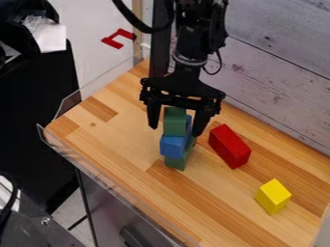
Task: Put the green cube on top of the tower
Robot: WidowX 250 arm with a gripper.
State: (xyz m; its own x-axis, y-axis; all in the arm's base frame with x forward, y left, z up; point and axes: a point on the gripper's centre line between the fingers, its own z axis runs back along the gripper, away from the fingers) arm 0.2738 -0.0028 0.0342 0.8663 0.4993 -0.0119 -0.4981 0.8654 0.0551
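- Wooden table [116, 140] set slantwise across the view, striped in light and darker browns, with clear plastic edging [84, 163] along its near left side.
- Behind it, a wall [277, 53] of pale gray boards, running down toward the right.
- Toward the upper left, past the table, a red piece [126, 34] on a pale surface.
- Just beside the tower, to its right in the view, a long red block [228, 146], lying slantwise and near one claw tip.
- Farther toward the lower right, well apart from the tower, a yellow cube [274, 196].
- Near the middle of the table, the tower itself: blue block [172, 146] above a lower green block [174, 163], with more blue and green showing along the right side; cannot tell exactly how those parts meet.
- At the very top, above the blue block and between the claw's two sides, the green cube [174, 120].
- Coming down from the top edge, black arm [190, 38], nearly upright, in front of a black post [158, 62].
- Claw [174, 131] pointing down around the tower's upper part, spread wide, with a gap on each side of the green cube and nothing pinched.
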